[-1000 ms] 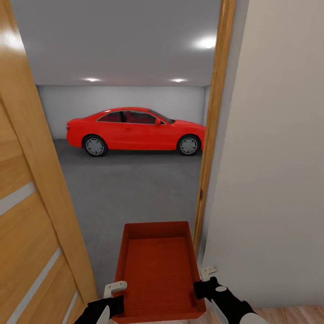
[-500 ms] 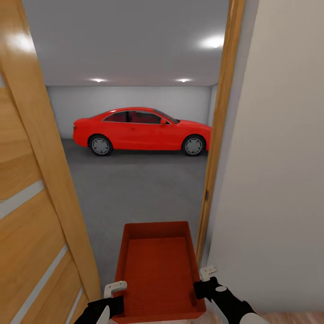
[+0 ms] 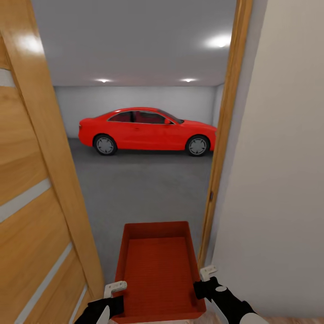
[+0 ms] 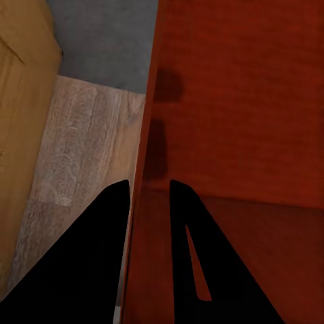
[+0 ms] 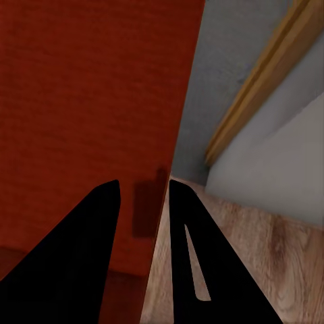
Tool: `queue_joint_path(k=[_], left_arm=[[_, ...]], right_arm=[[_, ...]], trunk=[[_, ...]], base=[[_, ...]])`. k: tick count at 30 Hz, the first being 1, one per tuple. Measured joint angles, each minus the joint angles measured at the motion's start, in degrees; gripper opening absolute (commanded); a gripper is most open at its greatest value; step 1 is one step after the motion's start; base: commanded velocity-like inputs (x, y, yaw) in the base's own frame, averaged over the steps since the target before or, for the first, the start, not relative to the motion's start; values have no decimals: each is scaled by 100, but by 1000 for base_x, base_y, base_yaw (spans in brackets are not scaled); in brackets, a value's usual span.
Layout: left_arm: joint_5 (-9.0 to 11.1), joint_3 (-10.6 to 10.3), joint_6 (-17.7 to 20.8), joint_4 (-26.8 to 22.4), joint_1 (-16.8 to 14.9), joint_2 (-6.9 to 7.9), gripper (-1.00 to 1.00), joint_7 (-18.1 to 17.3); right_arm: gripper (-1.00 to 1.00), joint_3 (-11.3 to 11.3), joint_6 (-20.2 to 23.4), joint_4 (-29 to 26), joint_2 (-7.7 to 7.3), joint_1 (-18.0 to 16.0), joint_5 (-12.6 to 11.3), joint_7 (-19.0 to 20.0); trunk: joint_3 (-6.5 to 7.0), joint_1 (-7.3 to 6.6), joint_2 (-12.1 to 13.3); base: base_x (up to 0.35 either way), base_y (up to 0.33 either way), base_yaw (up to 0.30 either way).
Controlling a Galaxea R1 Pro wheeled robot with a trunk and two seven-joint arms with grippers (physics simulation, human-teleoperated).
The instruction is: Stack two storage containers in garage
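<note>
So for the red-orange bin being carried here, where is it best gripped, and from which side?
By its two long side walls near the end closest to the robot. The storage container is open-topped and thin-walled, so each pincer straddles a rim from above: left pincer on the left wall, right pincer on the right.

Dark grey concrete floor stretches beyond the wooden door frame, and a red car stands on it at the far wall. On the near side of the frame, light wood-plank flooring begins.
</note>
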Motion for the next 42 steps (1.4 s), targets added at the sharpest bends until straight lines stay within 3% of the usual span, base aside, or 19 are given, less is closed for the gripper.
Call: queue_joint_path(k=[12,30,42], left_arm=[[0,0,-2,1,0,0,-100,0],[-1,0,-1,2,-1,0,-100,0],[0,0,-1,1,-1,0,-100,0]], right_arm=[[-100,-3,-1,-1,0,0,3,0],[-100,-8,0,-1,1,1,7,1],[-100,-8,0,-1,1,1,8,1]], trunk=[[0,0,0],[0,-3,-1],[0,0,0]], base=[[10,0,107],[295,0,0],[28,0,0]])
